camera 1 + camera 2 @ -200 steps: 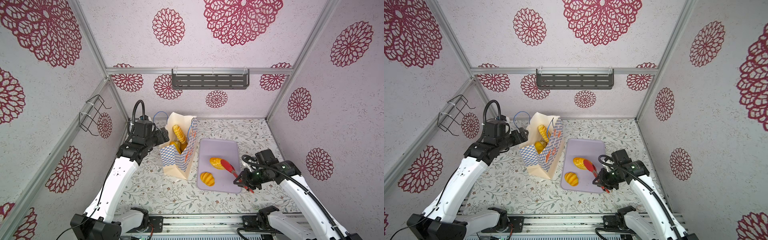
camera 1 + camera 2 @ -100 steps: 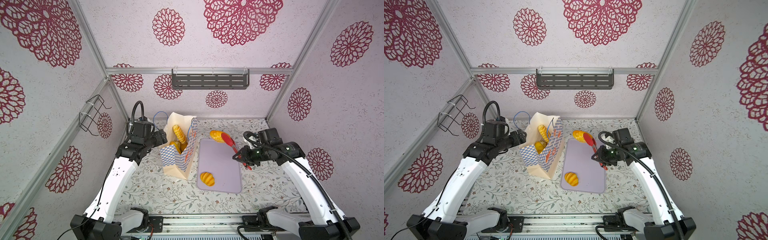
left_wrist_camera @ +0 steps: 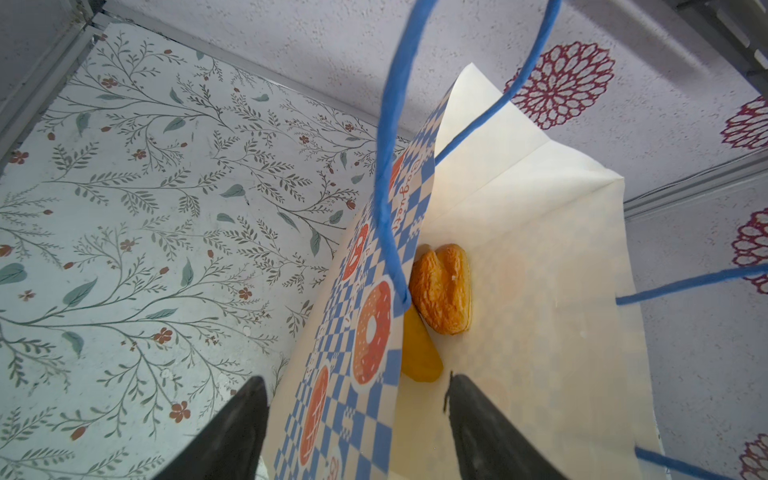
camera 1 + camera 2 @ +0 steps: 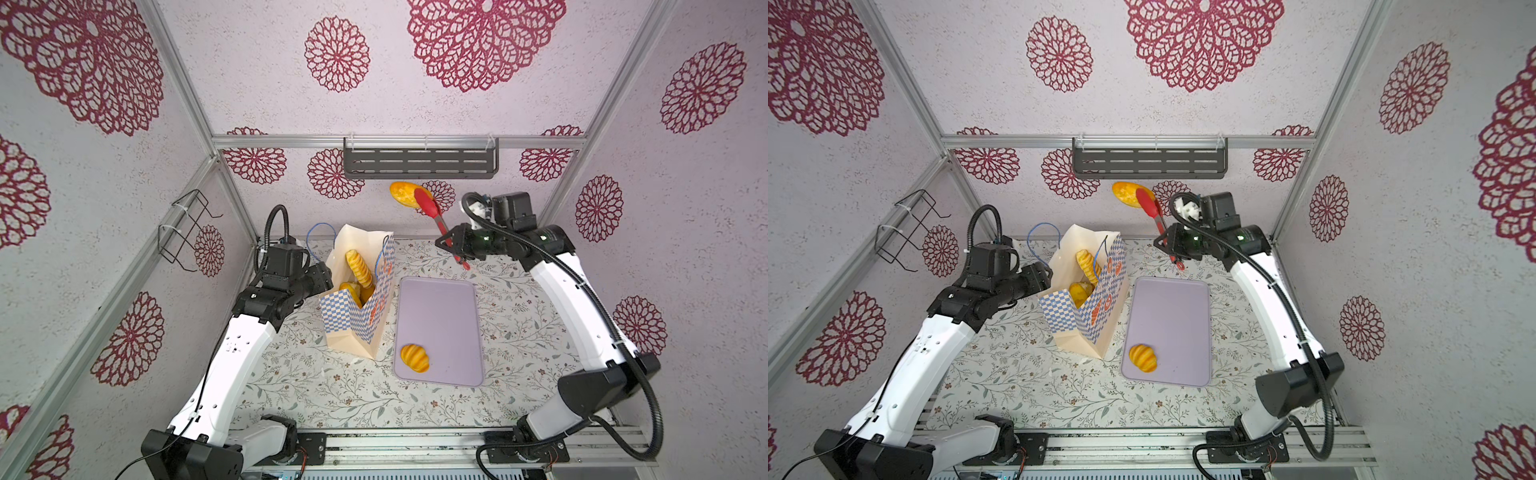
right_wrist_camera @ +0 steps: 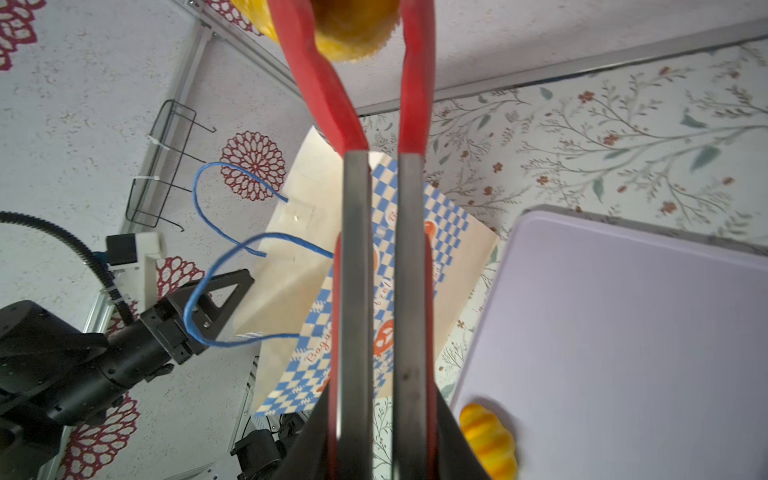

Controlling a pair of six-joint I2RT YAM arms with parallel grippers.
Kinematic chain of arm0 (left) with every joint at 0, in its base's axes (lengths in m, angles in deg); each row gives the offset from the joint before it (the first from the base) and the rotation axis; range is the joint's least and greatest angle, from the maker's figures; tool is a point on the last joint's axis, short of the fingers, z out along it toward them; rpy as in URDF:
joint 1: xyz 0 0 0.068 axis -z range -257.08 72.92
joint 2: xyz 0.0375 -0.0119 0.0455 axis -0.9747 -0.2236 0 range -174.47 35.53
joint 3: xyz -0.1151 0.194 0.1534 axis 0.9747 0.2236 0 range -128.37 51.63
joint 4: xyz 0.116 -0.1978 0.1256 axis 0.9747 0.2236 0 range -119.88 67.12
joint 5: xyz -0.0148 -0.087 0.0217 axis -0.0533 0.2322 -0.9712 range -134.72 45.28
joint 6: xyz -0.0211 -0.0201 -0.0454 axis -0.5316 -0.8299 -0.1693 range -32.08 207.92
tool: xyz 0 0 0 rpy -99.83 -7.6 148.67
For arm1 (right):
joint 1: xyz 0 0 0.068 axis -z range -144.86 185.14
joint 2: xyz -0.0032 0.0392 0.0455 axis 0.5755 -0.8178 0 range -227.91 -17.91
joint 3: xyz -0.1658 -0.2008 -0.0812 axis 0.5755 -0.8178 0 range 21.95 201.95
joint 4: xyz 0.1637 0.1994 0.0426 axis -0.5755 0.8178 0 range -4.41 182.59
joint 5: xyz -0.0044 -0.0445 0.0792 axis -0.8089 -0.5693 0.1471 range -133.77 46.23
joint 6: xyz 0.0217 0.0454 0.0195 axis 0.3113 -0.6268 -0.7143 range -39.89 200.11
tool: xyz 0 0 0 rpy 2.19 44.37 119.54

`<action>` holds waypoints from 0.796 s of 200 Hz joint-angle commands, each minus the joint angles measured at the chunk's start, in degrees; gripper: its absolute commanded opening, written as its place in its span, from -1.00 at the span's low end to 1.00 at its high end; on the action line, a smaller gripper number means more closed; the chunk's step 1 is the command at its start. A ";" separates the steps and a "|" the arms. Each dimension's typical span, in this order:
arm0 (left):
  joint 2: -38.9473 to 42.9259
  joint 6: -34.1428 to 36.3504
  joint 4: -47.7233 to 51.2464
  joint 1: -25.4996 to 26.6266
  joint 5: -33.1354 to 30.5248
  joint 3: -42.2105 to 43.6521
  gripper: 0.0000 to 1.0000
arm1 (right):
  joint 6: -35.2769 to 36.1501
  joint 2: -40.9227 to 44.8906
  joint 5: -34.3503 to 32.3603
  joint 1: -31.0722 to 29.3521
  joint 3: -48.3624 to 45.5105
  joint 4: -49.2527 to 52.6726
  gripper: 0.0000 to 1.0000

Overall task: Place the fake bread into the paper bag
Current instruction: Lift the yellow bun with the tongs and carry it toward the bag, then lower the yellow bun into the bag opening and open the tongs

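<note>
One ridged roll lies on the lilac tray beside the paper bag. A long roll hangs high in red tongs clenched by our right gripper. Our left gripper stands released astride the bag wall, so the unheld bag may tip.

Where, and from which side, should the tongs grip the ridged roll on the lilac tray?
Probably from above, red tongs across the narrow middle of the ridged roll: it lies flat and alone on the lilac tray, both flanks free.
</note>
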 commanded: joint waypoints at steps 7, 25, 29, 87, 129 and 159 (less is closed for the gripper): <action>0.99 -1.11 -0.72 -0.32 0.80 1.17 0.41 | 6.20 -4.91 2.49 -2.91 9.97 1.73 -0.42; 0.96 -1.14 -0.76 -0.34 0.80 1.11 0.37 | 9.62 -7.60 3.34 -3.98 13.85 3.48 -0.43; 0.99 -1.13 -0.75 -0.32 0.78 1.11 0.37 | 10.30 -7.99 3.46 -4.16 14.41 3.80 -0.43; 0.52 -0.98 -0.52 -0.32 0.82 0.93 0.33 | 22.16 -10.27 2.62 -5.75 16.01 7.21 -0.44; 0.85 -0.93 0.01 -0.32 0.43 0.84 0.30 | 25.43 -9.61 2.66 -6.21 12.99 7.80 -0.43; 1.18 -0.94 0.21 -0.36 0.18 0.84 0.28 | 26.66 -7.55 2.55 -6.24 9.56 7.10 -0.36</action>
